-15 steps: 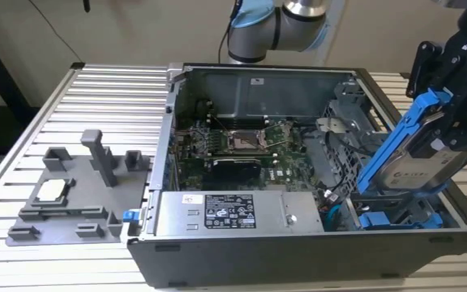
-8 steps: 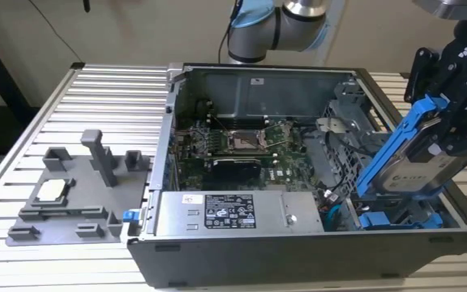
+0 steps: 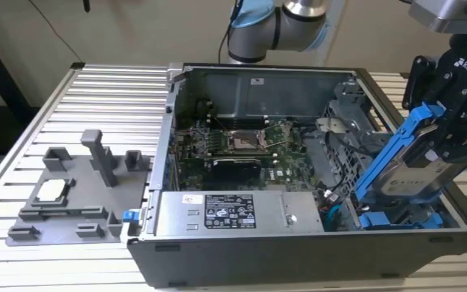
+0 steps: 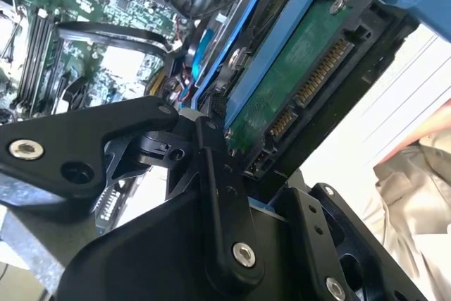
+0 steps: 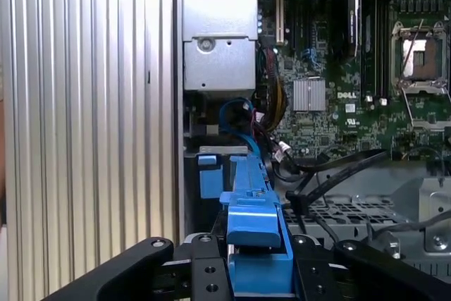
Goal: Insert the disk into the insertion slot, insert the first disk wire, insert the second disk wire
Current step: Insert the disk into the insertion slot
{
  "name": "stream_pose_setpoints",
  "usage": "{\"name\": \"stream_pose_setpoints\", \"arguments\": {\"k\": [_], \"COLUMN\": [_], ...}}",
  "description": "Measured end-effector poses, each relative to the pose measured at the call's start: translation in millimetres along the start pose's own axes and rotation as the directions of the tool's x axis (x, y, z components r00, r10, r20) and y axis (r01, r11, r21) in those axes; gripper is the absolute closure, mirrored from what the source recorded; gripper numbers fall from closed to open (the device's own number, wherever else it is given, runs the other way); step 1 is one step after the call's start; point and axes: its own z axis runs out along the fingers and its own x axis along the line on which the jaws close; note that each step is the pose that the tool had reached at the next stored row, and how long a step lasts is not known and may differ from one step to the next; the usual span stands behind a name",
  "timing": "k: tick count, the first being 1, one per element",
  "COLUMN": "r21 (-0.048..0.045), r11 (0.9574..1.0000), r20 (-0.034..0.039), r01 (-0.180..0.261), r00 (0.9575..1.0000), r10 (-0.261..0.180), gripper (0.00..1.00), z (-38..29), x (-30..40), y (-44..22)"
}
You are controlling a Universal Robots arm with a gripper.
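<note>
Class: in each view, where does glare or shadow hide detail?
Exterior view: even light, case interior dim beneath the disk. Second wrist view: table beside the disk blown white. First wrist view: glare streaks on the table, dark gap beside the disk.

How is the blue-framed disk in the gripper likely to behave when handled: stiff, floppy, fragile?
Probably stiff: the disk holds its flat shape, tilted in the gripper. Likely fragile underneath: its bare green circuit board is exposed. Its thin blue plastic frame may flex slightly.

disk (image 3: 413, 173): blue frame, grey face, label seemingly pale | gripper (image 3: 446, 143): black | motherboard (image 3: 242, 145): green | table (image 3: 95, 91): silver, ribbed
</note>
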Motion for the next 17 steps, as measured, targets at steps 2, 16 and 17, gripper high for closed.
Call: {"name": "stream_pose_setpoints", "arguments": {"k": [2,16,17], "r21": [0.0000,0.0001,0.0001], "r11": [1.0000,1.0000,1.0000], "r20": [0.0000,-0.0001,-0.0001], "r01": [0.000,0.000,0.000], "r00": [1.0000,1.0000,1.0000], "r10": [0.000,0.000,0.000], "gripper": [0.67,0.67,0.67], "z": [2.4,18.6,19.6], "x": [0.1,1.8,1.8], "y": [-0.5,-2.0,-2.2]}}
